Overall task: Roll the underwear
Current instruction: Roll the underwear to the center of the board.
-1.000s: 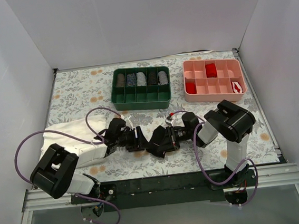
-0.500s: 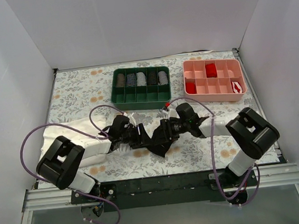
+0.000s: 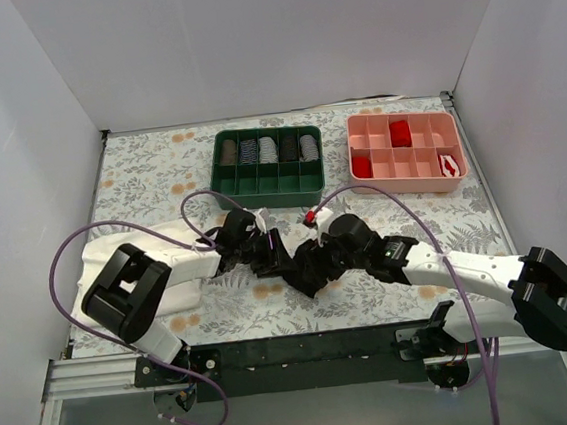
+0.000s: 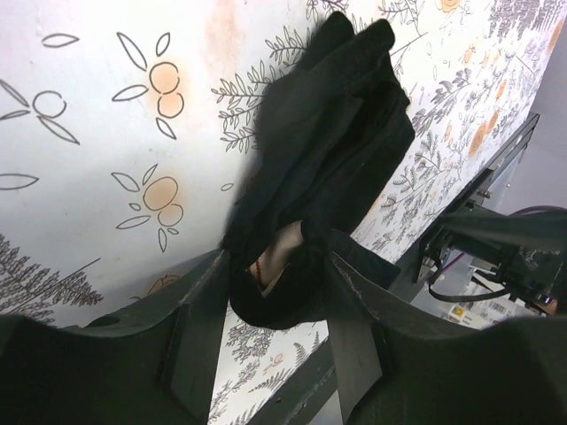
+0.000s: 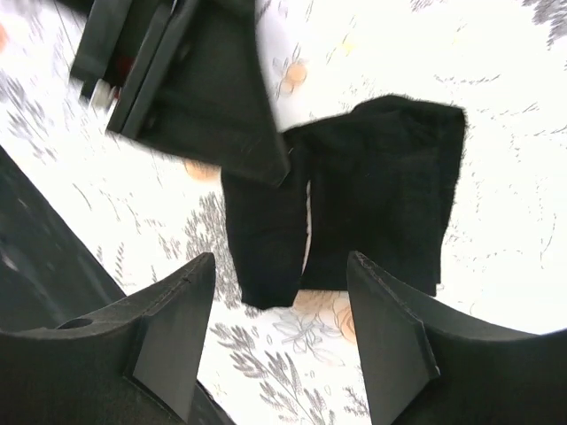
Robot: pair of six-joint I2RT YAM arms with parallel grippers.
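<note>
The underwear [image 3: 305, 276] is a bunched black fabric piece on the floral table between both grippers. My left gripper [image 3: 260, 249] is shut on one end of it. In the left wrist view the jaws [image 4: 276, 252] pinch black fabric with a pale beige bit of waistband [image 4: 276, 258] showing, and the rest of the underwear [image 4: 332, 133] stretches away over the table. My right gripper [image 3: 316, 263] is open and empty just above the underwear. In the right wrist view [image 5: 282, 266] a folded black strip [image 5: 266, 235] and a wider black panel [image 5: 381, 195] lie beyond its fingers.
A green tray [image 3: 267, 200] with dark and grey rolls stands at the back centre. A pink tray [image 3: 408, 184] with small red rolls stands at the back right. A white cloth [image 3: 116, 251] lies at the left under my left arm. Purple cables loop over both arms.
The right arm has swung its elbow out to the right and now lies stretched low across the table. The left gripper has shifted slightly right and away, still holding the fabric.
</note>
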